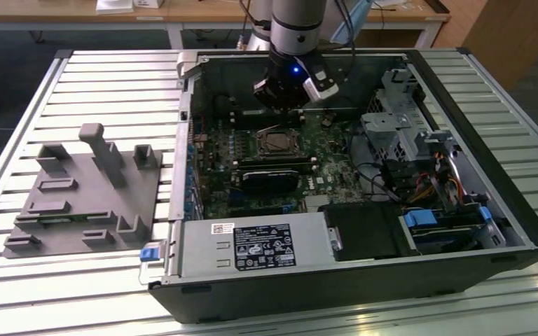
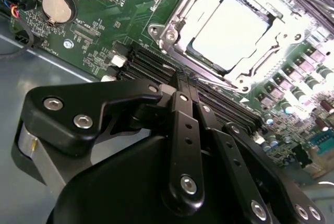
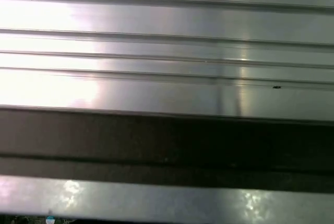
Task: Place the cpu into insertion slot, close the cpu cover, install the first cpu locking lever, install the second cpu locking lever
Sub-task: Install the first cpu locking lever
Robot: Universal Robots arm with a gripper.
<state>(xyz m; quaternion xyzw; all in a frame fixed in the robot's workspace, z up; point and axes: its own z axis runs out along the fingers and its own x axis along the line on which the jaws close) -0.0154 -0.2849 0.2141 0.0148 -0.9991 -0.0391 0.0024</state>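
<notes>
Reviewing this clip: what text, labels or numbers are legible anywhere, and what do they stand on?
Black label on the power supply: print too small to read.
White sticker beside it: too small to read.
White lettering on the motherboard around the coin battery, second wrist view: too blurred to quote.
No other text is readable.

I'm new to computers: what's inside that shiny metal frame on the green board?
The cpu, pale silver face up, framed by the cpu cover. Anything beneath the chip is hidden.
</notes>
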